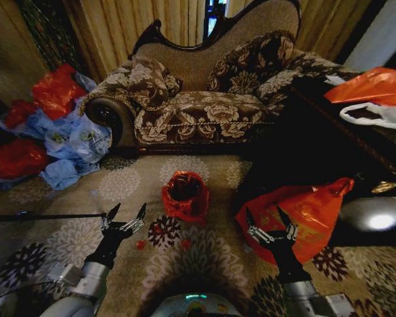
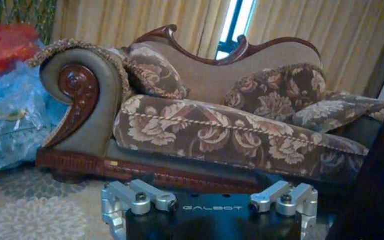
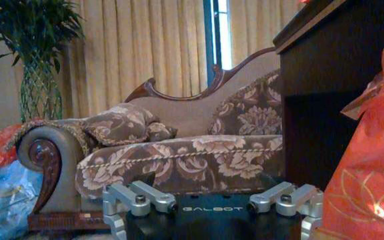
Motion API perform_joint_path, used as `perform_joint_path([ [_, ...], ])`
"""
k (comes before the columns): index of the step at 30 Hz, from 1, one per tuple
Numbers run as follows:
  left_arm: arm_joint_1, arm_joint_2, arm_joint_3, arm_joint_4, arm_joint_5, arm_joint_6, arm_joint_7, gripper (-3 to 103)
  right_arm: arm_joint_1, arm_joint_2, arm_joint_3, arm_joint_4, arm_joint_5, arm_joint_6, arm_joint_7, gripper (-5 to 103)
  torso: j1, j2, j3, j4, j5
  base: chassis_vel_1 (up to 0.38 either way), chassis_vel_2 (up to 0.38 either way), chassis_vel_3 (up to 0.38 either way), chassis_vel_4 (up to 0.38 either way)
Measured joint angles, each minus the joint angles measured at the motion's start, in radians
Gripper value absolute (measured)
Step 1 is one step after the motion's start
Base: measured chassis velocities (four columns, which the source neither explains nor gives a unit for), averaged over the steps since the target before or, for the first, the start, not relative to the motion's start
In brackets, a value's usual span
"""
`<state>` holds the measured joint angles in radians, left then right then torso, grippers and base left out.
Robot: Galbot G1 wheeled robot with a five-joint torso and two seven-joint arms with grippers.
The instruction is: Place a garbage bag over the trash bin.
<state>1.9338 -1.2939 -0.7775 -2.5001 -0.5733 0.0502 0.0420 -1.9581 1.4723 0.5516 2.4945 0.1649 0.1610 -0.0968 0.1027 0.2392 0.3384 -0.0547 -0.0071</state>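
Red garbage bag [image 1: 184, 193] lines the trash bin; both "GALBOT"-marked grippers, left gripper [image 1: 126, 214] and right gripper [image 1: 269, 218], spread apart.

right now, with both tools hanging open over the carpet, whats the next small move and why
Probably none beyond easing back: the garbage bag already appears to drape over the trash bin, red plastic around a dark opening. The left tool and right tool hang open and empty, apart from the bin. Whether the bag sits snug on the rim cannot be told.

Red garbage bag [image 1: 185, 193], floral sofa [image 1: 204, 112].
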Motion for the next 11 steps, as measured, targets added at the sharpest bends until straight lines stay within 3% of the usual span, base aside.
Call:
perform_joint_path([
  [11,0.000,0.001,0.000,0.000,0.000,0.001,-0.001,100,0.000,0.000,0.000,0.000,0.000,0.000,0.000,100,0.000,0.000,0.000,0.0000,0.0000,0.000,0.000,0.000,0.000],
])
